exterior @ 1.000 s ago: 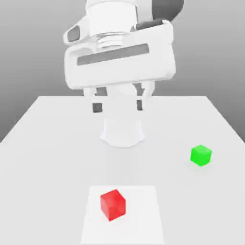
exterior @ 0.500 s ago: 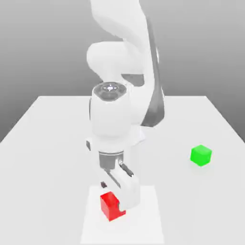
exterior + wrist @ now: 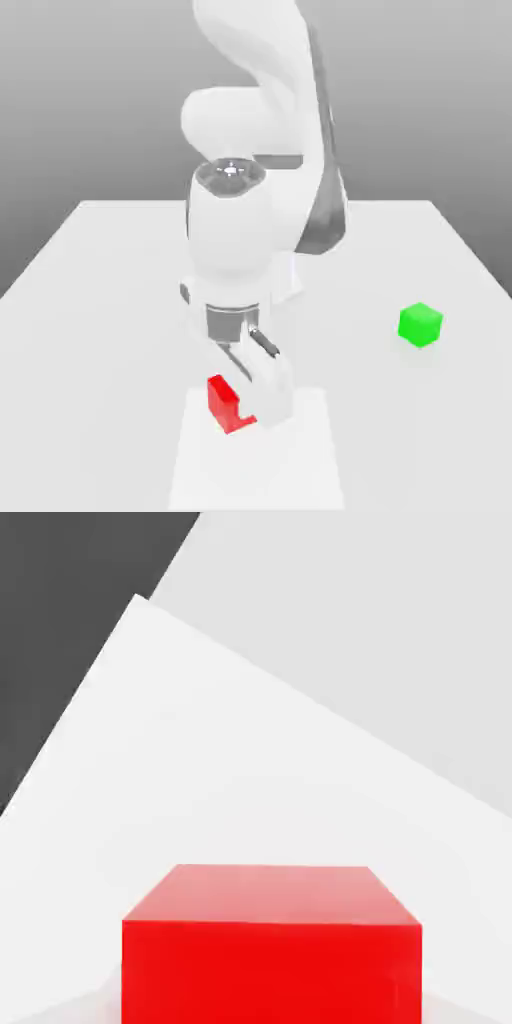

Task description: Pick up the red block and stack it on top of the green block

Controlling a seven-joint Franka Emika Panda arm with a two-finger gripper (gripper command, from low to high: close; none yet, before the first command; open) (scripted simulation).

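Two blocks for us in the exterior view: the red block (image 3: pixel 222 404) over the white square (image 3: pixel 260 465), and the green block (image 3: pixel 420 325) on the bare surface (image 3: pixel 120 340), well apart towards the exterior view's right. That view also gives us the arm (image 3: pixel 230 225) bent over the red one. From the hand view we get a big look at two red faces, plus a dark patch (image 3: pixel 70 612). The hand (image 3: pixel 238 410) is closed on the red block, about a block's width open.

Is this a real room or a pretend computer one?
Probably a pretend computer one: plain gray background, a smooth pale table, and flat bright blocks, red and green.
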